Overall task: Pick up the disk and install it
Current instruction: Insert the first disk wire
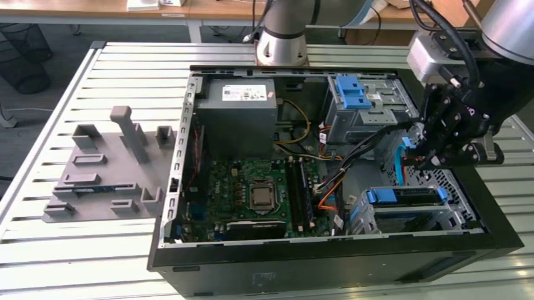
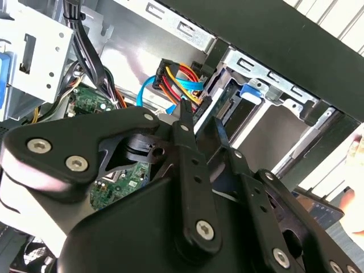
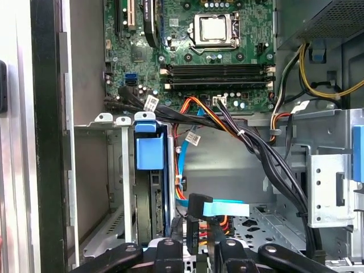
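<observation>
The gripper (image 1: 436, 164) hangs inside the open computer case (image 1: 250, 265). Its fingers (image 3: 196, 250) sit nearly closed, gripping nothing. The disk (image 3: 151, 187) sits in its bay.

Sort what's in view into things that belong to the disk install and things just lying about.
Belongs to the job:
- disk in its blue carrier, sitting in the drive bay
- gripper, inside the case near that bay

Lying about:
- power supply
- motherboard
- bare blue latch
- grey fixture on the table
</observation>
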Motion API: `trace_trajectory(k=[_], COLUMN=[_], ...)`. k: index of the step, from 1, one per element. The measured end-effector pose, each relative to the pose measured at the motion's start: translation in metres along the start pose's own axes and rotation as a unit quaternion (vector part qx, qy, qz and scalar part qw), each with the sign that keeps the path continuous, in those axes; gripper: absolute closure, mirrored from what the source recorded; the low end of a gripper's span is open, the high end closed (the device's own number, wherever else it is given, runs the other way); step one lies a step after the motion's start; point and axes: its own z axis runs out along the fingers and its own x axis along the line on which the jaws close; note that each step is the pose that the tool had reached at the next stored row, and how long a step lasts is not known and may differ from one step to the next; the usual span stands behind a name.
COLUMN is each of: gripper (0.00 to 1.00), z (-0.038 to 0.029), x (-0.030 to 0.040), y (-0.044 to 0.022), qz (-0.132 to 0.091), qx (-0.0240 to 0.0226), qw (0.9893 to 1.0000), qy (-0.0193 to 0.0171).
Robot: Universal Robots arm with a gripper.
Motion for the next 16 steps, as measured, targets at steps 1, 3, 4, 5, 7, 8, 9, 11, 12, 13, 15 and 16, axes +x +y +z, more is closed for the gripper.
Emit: trace_trajectory(k=[1,3,4,5,7,8,9,11,12,13,15,16], gripper=[0.69,0.71,0.71,0.78,0.78,0.78,0.78,0.78,0.78,0.78,0.79,0.79], z=[0.0002,0.0006,0.0009,0.0013,0.0017,0.0018,0.0021,0.0024,0.0025,0.0026,0.0026,0.0027], x=[0.0000,0.0003,0.0005,0.0006,0.0007,0.0007,0.0007,0.0008,0.0008,0.0008,0.0007,0.0007], y=[0.0001,0.0000,0.0000,0.0000,0.0000,0.0001,0.0001,0.0001,0.0001,0.0000,0.0000,0.0001], qz=[0.000,0.000,0.000,0.000,0.000,0.000,0.000,0.000,0.000,0.000,0.000,0.000], qx=[0.0000,0.0001,0.0004,0.0008,0.0016,0.0020,0.0025,0.0038,0.0041,0.0042,0.0042,0.0042], qw=[1.0000,1.0000,1.0000,1.0000,1.0000,1.0000,1.0000,1.0000,1.0000,1.0000,1.0000,1.0000], qy=[-0.0001,-0.0002,-0.0002,-0.0002,-0.0001,0.0001,0.0003,0.0006,0.0006,0.0006,0.0006,0.0005])
